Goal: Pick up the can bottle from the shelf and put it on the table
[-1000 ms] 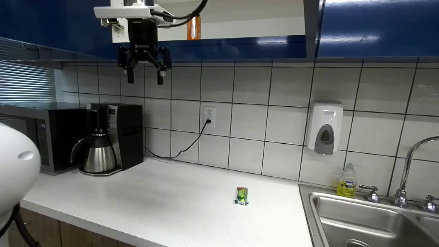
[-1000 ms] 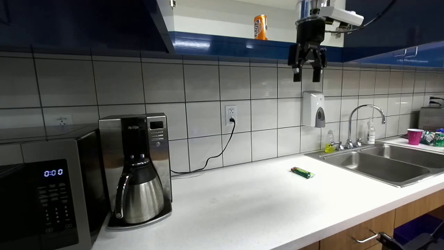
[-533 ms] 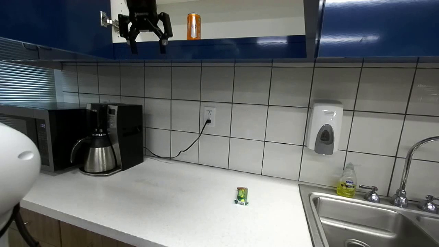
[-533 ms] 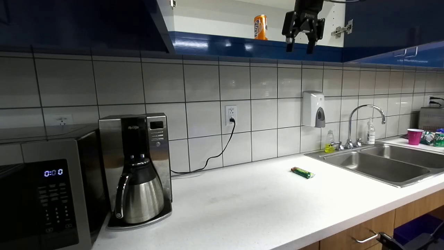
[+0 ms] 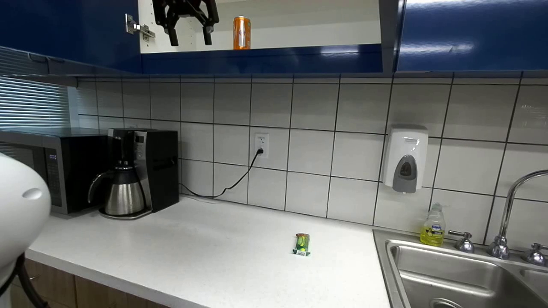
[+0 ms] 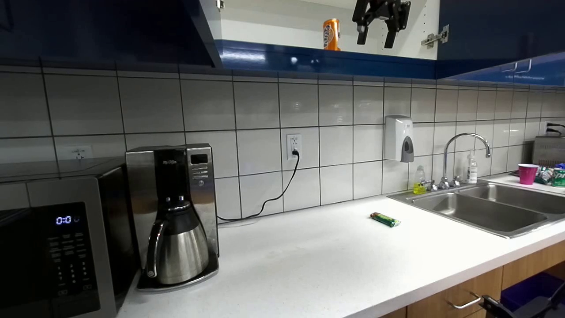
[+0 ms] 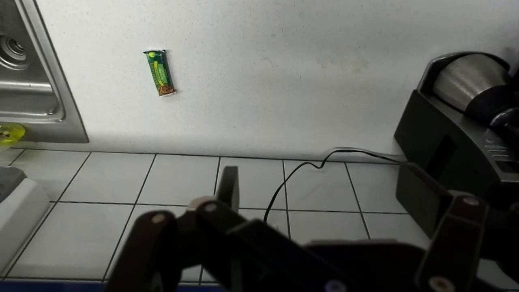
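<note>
The white countertop ran level below, the intended landing place. Above it the cabinet shelf stood open, apparently to give access. The gripper hung in front, pointing down, its jaws wide and empty, presumably spread ready for a grasp. The orange soda can stood upright on the shelf near its front edge, not yet gripped. A green-wrapped snack bar lay on the countertop, probably incidental.

You have a shiny metal can and glossy cupboard doors. Your desk looks smooth, its drawer fronts wood-grained; the wall tiles look glazed, the sink and coffee pot satiny metal, and your tool looks matt.
</note>
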`<state>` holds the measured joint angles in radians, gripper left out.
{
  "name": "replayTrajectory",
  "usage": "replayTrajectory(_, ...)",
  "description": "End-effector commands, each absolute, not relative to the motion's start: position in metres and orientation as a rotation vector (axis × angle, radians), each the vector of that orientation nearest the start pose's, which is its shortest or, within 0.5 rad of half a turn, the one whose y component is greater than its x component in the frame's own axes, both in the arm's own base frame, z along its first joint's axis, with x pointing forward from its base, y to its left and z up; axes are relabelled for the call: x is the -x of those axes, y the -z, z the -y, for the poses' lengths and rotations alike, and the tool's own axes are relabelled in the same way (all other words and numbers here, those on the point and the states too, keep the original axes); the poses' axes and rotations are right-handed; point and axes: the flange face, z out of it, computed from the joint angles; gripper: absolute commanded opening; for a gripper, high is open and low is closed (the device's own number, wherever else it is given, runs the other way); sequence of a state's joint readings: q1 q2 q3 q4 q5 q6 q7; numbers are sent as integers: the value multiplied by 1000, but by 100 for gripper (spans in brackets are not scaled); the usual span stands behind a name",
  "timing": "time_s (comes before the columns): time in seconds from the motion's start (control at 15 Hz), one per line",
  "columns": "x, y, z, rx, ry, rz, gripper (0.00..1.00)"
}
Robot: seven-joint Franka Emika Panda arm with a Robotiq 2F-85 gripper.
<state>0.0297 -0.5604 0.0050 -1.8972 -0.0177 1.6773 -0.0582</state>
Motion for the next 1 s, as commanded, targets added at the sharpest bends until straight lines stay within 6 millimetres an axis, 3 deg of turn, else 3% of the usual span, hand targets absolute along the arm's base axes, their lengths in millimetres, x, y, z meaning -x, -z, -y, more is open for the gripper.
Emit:
replayTrajectory(0.0,-396,-762,-15,3136,564,63,100)
replayTrajectory(0.93,-460,-801,-8,3118,667,-94,100)
